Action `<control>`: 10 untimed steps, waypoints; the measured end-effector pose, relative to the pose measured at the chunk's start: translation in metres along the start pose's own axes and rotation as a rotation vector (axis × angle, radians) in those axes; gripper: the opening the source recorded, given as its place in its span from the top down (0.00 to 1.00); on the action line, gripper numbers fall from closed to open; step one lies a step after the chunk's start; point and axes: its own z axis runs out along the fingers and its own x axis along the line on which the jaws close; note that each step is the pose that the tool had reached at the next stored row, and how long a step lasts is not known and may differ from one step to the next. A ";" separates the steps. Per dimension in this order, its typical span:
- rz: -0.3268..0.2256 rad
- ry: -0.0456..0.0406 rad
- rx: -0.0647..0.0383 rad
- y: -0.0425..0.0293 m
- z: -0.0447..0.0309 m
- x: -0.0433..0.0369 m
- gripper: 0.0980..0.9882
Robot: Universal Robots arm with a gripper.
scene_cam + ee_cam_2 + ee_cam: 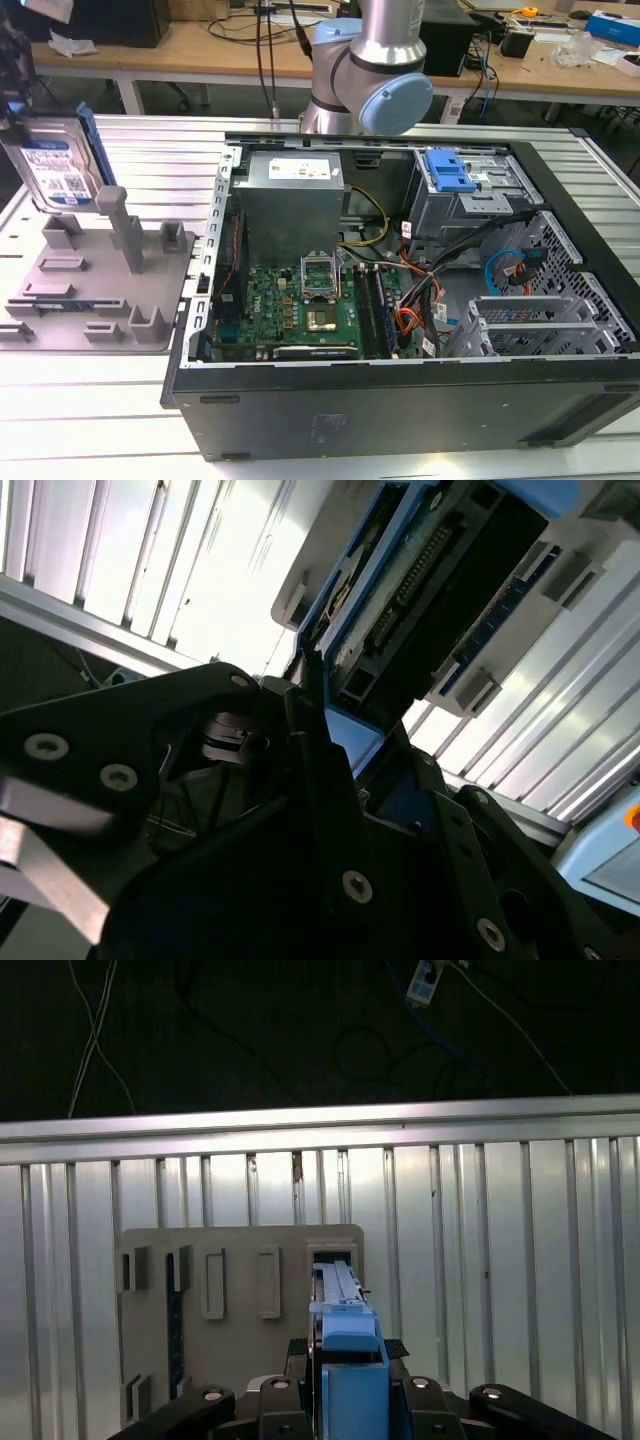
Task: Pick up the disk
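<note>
The disk (55,170) stands upright at the exterior view's far left, its blue-and-white label facing the camera and a blue rail (92,140) along one side. Its lower edge is just over the back corner of the grey fixture (100,290); I cannot tell whether they touch. My gripper (20,105) comes down onto the disk from above. In the first wrist view the disk (345,1370) is edge-on, and the gripper (342,1348) is shut on it from both sides. The second wrist view shows the disk's (450,590) circuit-board side beyond the dark fingers (305,730).
An open computer case (400,400) takes up the middle and the exterior view's right, with a blue drive-bay bracket (447,172) inside. The arm's base (365,80) rises behind the case. The fixture has upright posts (125,225). A ribbed metal table (90,420) lies under everything.
</note>
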 end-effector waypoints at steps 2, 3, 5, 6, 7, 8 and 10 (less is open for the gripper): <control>0.000 -0.0001 0.000 0.0002 -0.0122 0.0010 0.70; 0.000 -0.0001 0.000 0.0004 -0.0177 0.0015 0.70; 0.000 0.0000 0.000 0.0005 -0.0280 0.0026 0.70; 0.000 0.0000 0.000 0.0007 -0.0339 0.0032 0.70; 0.000 -0.0001 0.000 0.0008 -0.0390 0.0037 0.70; 0.000 0.0000 0.000 0.0008 -0.0439 0.0043 0.70; 0.000 -0.0001 0.000 0.0011 -0.0574 0.0059 0.70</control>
